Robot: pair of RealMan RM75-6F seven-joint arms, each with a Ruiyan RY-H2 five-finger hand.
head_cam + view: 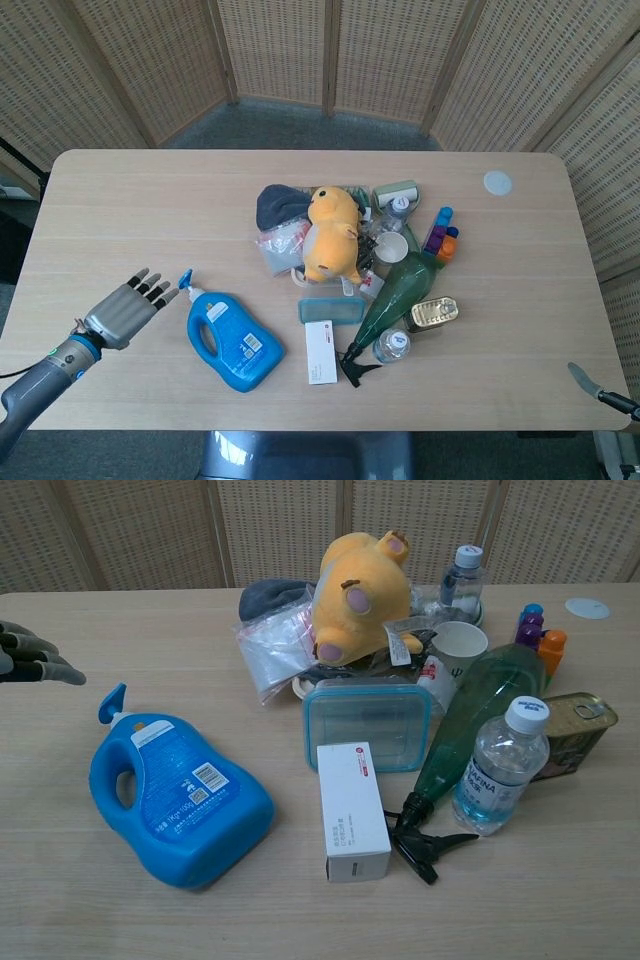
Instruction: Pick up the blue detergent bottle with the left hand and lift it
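**Detergent bottle not yet grasped, left hand alongside its pump**

Blue detergent bottle (228,340) lies flat on the wooden table (140,200), label side up, its pump nozzle pointing toward the table's left end and its loop handle along the near-left edge. The left hand (122,310) is beside it, empty, its fingers (152,288) straight and slightly apart, the tips just short of the nozzle and not touching it. The step in hand looks like the approach: nothing is gripped and the bottle rests fully on the table. The next move probably calls for bringing the hand over the body or handle, closing around it, then raising it.

The head view takes in the whole left hand, wrist and forearm, and how it stands to the bottle. The chest view catches only the fingertips at its left edge, but shows the handle opening and the nozzle more plainly. To the right sits a pile: a white carton (353,810), a lidded plastic container (367,723), a yellow plush toy (362,595).

Whether the right hand is open cannot be told; only a sliver at the head view's lower right corner may belong to it.
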